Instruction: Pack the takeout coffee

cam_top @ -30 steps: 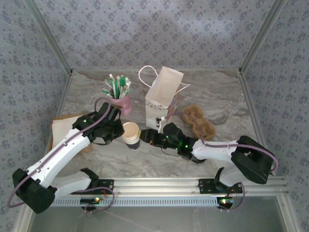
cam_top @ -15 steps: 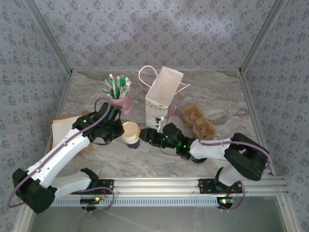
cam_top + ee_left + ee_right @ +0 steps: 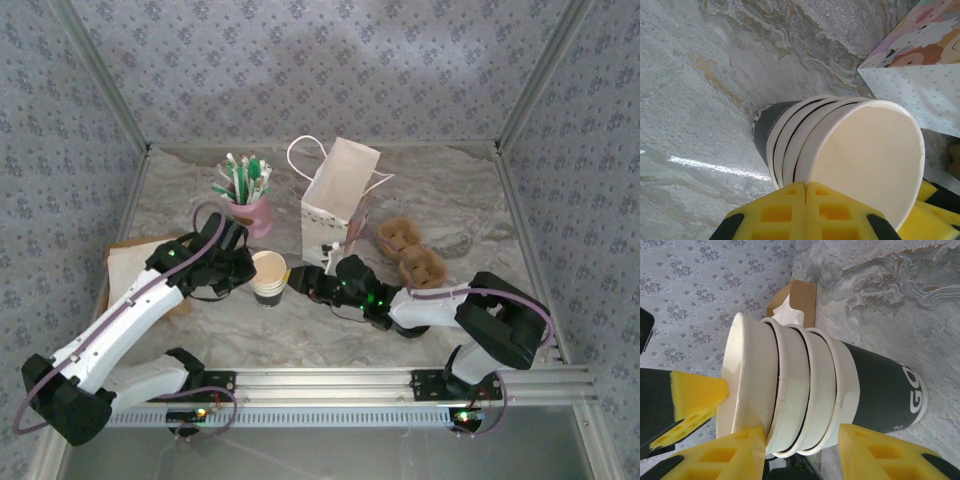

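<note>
Left fingers [image 3: 805, 212] pressed together, pinching the rim of the top cup in the cup stack [image 3: 268, 277]. Right fingers [image 3: 802, 442] apart, one either side of the lower cups, touching or just off, can't tell.

To separate cleanly: right should hold the lower cups firm while left lifts straight along the stack axis, no twist.

Right wrist view shows the dark sleeve on the bottom cup; top view adds paper bag [image 3: 336, 200] just beyond. No lidded takeout coffee visible.

Left gripper [image 3: 805, 202] cut off by the frame's bottom edge. Paper bag [image 3: 920, 75] cropped at right. Cup stack's [image 3: 810, 400] far side hidden.
</note>
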Controlling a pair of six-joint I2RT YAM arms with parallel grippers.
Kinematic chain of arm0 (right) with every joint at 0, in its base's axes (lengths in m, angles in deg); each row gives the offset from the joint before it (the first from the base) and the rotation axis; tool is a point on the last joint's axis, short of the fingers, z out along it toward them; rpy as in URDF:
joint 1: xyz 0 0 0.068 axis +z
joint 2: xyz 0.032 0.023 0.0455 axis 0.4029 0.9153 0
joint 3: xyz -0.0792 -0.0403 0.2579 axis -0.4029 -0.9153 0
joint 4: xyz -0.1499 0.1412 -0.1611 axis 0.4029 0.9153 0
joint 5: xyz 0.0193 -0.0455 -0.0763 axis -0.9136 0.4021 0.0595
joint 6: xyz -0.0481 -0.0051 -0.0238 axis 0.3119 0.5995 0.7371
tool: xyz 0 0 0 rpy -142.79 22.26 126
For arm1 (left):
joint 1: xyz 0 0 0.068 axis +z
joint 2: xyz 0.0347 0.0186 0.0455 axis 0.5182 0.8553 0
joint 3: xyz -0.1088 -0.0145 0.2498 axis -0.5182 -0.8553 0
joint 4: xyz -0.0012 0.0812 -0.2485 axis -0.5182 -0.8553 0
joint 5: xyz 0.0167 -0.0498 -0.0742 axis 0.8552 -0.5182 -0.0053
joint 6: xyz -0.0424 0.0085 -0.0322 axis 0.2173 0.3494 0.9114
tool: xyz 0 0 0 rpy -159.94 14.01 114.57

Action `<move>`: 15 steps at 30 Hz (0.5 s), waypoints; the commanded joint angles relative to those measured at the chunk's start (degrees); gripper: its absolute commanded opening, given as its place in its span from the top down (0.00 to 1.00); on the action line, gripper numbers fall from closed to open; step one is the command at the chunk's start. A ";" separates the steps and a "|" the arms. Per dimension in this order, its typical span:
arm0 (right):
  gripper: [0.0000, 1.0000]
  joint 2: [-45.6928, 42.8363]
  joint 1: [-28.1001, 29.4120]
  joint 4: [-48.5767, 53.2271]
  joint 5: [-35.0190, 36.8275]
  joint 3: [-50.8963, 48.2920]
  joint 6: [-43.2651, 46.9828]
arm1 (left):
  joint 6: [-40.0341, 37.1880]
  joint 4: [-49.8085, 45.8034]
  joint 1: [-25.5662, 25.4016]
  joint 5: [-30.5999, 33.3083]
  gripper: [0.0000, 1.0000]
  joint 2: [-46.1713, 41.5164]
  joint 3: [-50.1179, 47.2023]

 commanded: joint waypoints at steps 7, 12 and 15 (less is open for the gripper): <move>0.56 2.89 0.24 -0.20 0.24 -0.45 -1.29 | 1.61 2.17 -0.48 -2.14 1.00 -1.98 0.57; 0.56 2.78 0.42 -0.22 0.24 -0.15 -1.29 | 2.06 2.43 -0.41 -2.09 1.00 -2.54 0.17; 0.56 2.17 0.42 0.36 0.24 0.10 -0.98 | 2.41 2.57 -0.34 -2.02 1.00 -2.96 0.14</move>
